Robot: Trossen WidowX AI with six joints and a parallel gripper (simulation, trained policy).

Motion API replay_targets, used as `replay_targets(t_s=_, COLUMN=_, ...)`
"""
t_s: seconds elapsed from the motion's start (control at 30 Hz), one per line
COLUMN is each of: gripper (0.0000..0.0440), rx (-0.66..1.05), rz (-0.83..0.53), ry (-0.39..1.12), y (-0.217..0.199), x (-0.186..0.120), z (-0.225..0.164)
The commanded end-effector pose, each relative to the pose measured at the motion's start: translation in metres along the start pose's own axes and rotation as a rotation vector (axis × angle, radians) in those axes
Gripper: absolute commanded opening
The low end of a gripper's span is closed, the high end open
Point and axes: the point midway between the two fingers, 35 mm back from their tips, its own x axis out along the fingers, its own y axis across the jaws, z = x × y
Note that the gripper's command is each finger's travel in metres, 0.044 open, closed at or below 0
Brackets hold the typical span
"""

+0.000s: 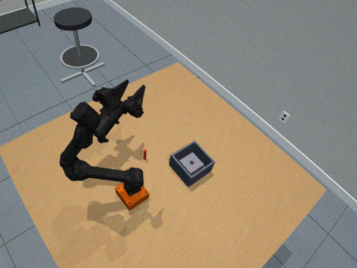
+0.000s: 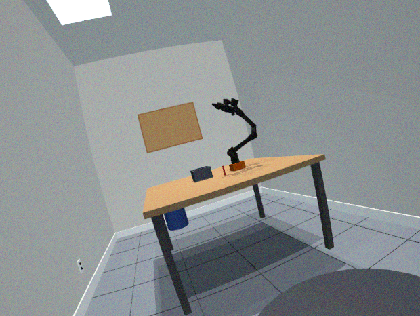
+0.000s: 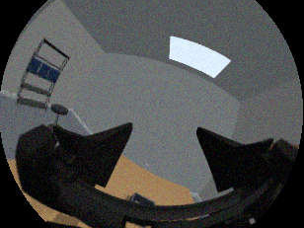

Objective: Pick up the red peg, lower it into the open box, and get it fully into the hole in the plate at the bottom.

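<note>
So the slim red peg (image 1: 144, 154) (image 2: 223, 170) is just standing upright on the light wooden surface (image 1: 245, 184) (image 2: 190, 195) (image 3: 143, 179), between the orange base and the dark open box (image 1: 180, 173) (image 2: 202, 173) (image 3: 141, 199), and the black metal-looking jaws (image 1: 136, 83) (image 2: 213, 104) are way up above it, spread really wide with nothing in them
</note>
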Motion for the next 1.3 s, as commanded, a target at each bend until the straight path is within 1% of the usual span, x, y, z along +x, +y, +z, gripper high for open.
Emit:
replay_targets(t_s=0.0, gripper=0.0440, rx=0.129, rz=-0.017, ry=0.081, y=-0.016, x=0.013, z=-0.028)
replay_targets(t_s=0.3, gripper=0.0440, rx=0.392, rz=-0.043, ry=0.245, y=-0.036, x=0.033, z=-0.086)
replay_targets(t_s=0.6, gripper=0.0440, rx=0.645, rz=-0.067, ry=0.419, y=-0.041, x=0.048, z=-0.143)
replay_targets(t_s=0.9, gripper=0.0440, rx=0.873, rz=-0.083, ry=0.624, y=-0.028, x=0.055, z=-0.198)
replay_targets(t_s=1.27, gripper=0.0440, rx=1.103, rz=-0.125, ry=0.916, y=0.005, x=0.053, z=-0.259)
